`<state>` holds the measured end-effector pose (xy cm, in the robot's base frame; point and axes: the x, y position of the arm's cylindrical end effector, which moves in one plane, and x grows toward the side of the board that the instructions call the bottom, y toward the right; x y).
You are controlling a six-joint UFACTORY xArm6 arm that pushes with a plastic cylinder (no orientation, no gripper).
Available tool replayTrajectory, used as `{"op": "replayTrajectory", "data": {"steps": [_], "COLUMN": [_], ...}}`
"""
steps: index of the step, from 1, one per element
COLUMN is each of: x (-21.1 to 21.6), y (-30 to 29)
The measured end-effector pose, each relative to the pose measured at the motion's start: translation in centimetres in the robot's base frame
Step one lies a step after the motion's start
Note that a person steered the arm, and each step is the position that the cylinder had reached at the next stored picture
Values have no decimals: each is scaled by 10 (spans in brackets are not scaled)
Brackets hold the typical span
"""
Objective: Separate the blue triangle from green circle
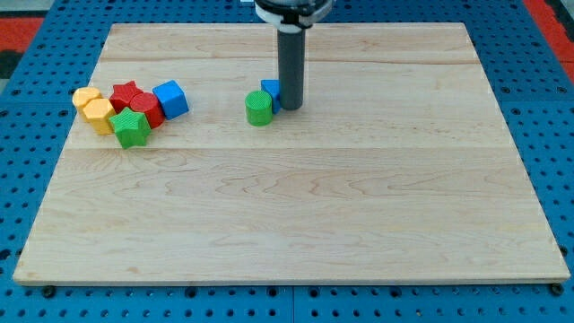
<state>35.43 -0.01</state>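
The green circle stands on the wooden board near the view's top middle. The blue triangle sits just behind it to the right, touching or almost touching it, and is partly hidden by my rod. My tip rests on the board right beside the blue triangle, on its right side, and just right of the green circle.
A cluster of blocks lies at the view's left: two yellow blocks, a red star, another red block, a green block and a blue cube. Blue pegboard surrounds the board.
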Motion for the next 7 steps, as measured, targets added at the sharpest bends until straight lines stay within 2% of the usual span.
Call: {"op": "replayTrajectory", "data": {"steps": [1, 2, 3, 4, 5, 7], "x": [7, 53, 58, 22, 7, 10], "y": [27, 25, -10, -11, -10, -69]}}
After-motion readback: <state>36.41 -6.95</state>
